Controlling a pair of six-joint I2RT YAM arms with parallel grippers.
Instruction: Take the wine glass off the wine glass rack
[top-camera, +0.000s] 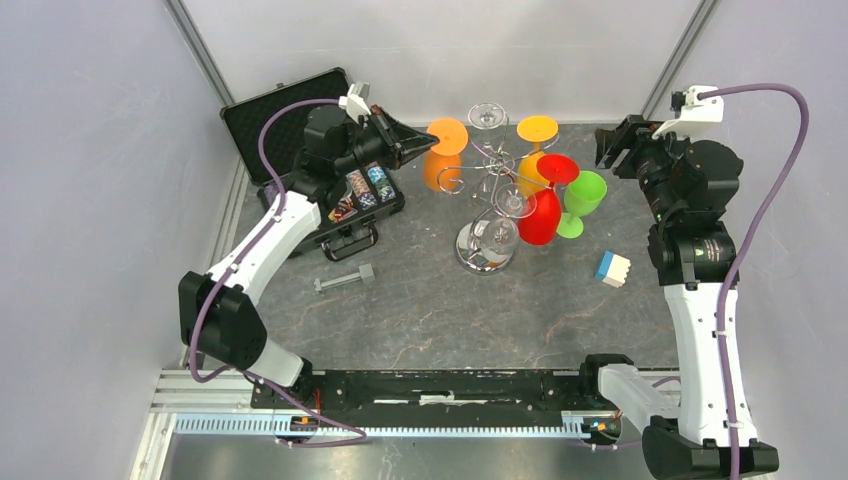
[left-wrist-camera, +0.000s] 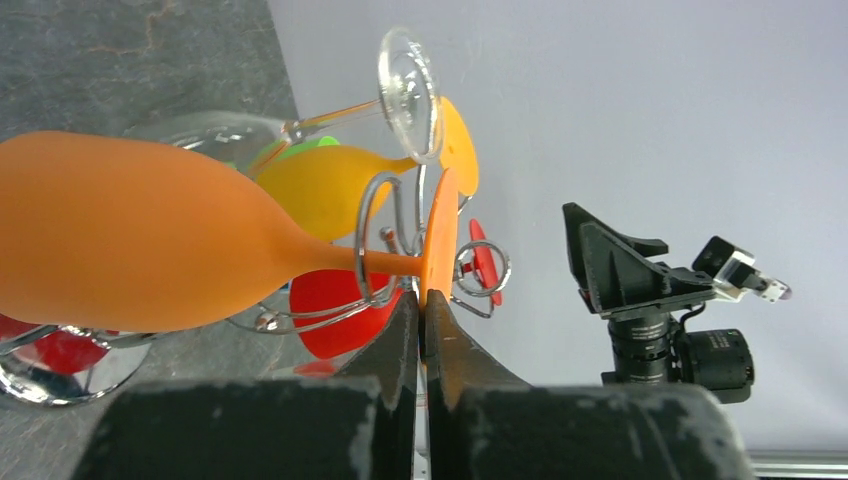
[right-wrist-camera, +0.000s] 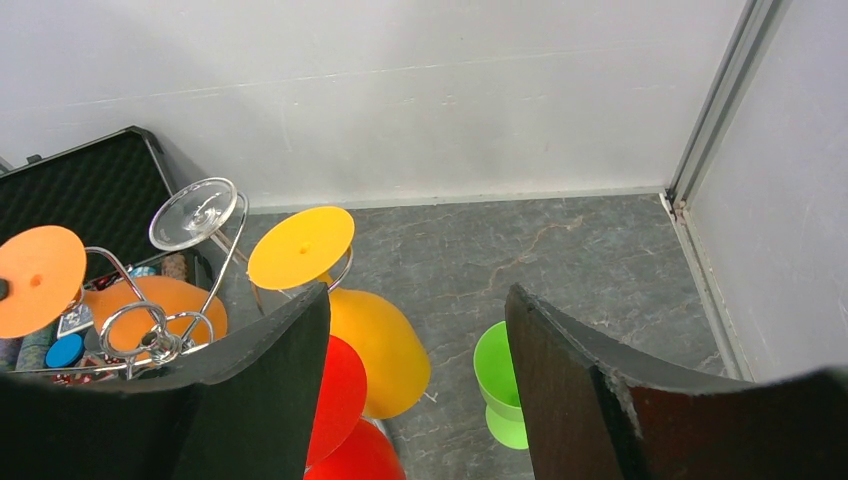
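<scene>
Left gripper (left-wrist-camera: 425, 306) pinched shut on the edge of the flat round foot of an orange plastic wine glass (left-wrist-camera: 130, 245), its stem hooked in a curled arm of the shiny chrome wire wine glass rack (top-camera: 487, 250) – mid-table, also hung with a yellow glass (right-wrist-camera: 380, 345) and a red glass (top-camera: 545, 212) – while the right gripper (right-wrist-camera: 415, 300) hovers to the rack's right, jaws wide apart, holding nothing

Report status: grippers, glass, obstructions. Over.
Left gripper shut on orange wine glass foot. Right gripper open, empty. Glass hangs on wine glass rack. Clear glass close beside it.
</scene>
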